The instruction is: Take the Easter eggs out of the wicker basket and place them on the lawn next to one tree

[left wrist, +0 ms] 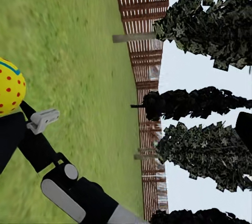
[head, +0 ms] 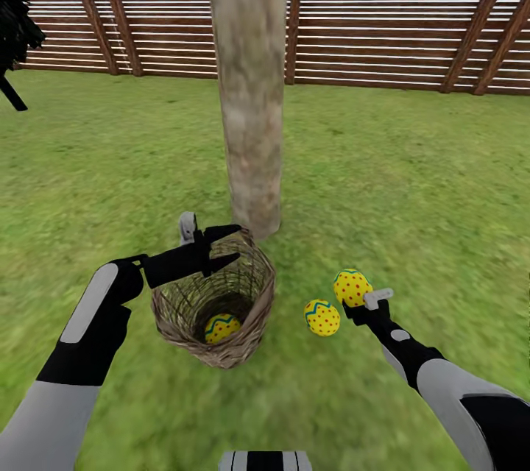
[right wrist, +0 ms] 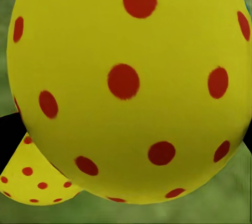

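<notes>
Easter eggs: three in the head view. One lies at the bottom of the wicker basket [head: 221,302], one lies on the lawn [head: 412,184] just right of the basket, one is in the right gripper [head: 361,294].
Held egg [head: 352,287]: pinched between the right fingers, close above the grass, near the egg on the lawn [head: 322,317]; its spotted shell looms large before the right wrist camera [right wrist: 126,82].
Basket egg [head: 221,327]: deep inside, long axis roughly upright as far as the weave lets me judge.
Left gripper [head: 221,246]: at the basket's far rim, fingers spread wide, holding nothing; the basket egg lies below it, toward the robot.
Nearer arm: the left, by far; the right is occupied.
Tree [head: 249,81]: the pale trunk stands just behind the basket, both freed eggs near its foot.
Judgement: two eggs out, one left; the next reach probably means dipping the left fingers down into the basket.
</notes>
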Robot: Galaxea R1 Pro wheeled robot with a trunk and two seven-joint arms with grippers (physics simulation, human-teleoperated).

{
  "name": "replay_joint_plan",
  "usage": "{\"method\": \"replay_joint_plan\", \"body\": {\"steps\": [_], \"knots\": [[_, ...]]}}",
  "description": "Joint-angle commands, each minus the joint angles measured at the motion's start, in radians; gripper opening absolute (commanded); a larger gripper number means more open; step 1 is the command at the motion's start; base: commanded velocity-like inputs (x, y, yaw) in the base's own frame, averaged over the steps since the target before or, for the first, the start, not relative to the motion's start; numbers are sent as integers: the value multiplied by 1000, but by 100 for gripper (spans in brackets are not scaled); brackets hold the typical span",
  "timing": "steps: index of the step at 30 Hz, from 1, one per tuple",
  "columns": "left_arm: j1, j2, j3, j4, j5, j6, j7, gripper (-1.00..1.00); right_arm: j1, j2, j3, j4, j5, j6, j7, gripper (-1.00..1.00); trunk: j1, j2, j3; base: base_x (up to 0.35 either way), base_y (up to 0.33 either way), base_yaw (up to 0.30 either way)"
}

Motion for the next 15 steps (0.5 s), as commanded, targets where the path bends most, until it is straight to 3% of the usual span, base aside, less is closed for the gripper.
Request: {"method": "replay_joint_plan", "body": {"steps": [1, 9, 15], "knots": [[-1, 0, -1, -1, 10, 0, 10, 100, -1, -1, 6, 1, 0, -3, 1, -100, 0, 0, -1, 0, -231, 4], [-1, -1, -1, -2, 10, 0, 9, 100, -1, 0, 6, 2, 0, -3, 1, -100, 0, 0, -1, 0, -314, 9], [-1, -4, -1, -7, 10, 0, 10, 100, -1, 1, 6, 2, 0, -3, 1, -100, 0, 0, -1, 0, -324, 257]]}}
